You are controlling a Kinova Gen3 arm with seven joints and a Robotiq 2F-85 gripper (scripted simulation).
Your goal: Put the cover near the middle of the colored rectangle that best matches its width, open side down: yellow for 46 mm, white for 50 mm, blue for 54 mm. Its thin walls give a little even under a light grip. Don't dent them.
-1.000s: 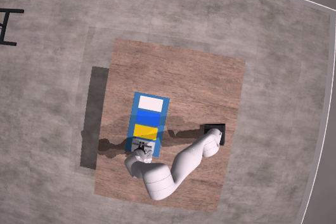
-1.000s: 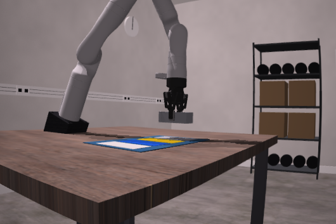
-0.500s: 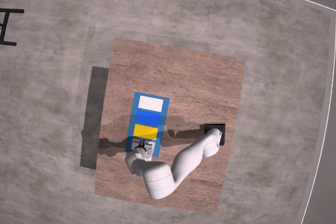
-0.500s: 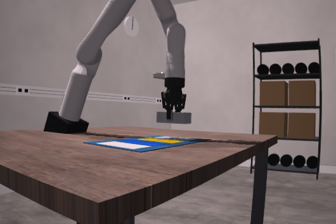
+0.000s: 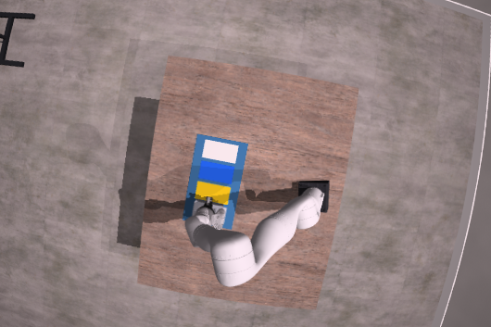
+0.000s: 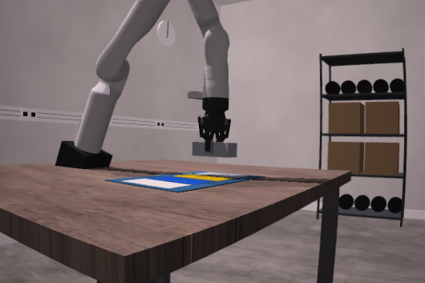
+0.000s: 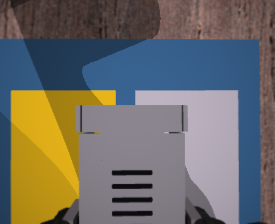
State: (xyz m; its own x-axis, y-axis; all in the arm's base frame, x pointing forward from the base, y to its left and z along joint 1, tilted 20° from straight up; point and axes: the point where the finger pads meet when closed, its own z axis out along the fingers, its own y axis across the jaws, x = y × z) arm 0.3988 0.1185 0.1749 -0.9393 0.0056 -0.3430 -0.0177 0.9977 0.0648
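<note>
three colored rectangles sit in a row on a blue mat (image 6: 124, 180) on the wooden table (image 6: 120, 220): in the top view, white (image 5: 220, 151) is uppermost, blue (image 5: 217, 173) in the middle, and yellow (image 5: 213, 191) lowest, nearest the arm's wrist. the gripper (image 6: 213, 140) points straight down at the centre of the exterior view, its jaws closed on the grey cover (image 6: 214, 148), which hangs level in the air above the far end of the mat, clear of the table surface. in the wrist view the cover (image 7: 132, 155) fills the lower centre of the frame, with four dark slots on its upper face and a notch at either side near its far end; beneath it lies the strip of mat between the yellow rectangle (image 7: 43, 150) on the left and a pale grey-white patch (image 7: 208, 150) on the right, and it overlaps the inner edge of each. a metal shelf rack (image 6: 402, 136) with boxes and dark round shapes stands at the right of the exterior view, against the wall.
</note>
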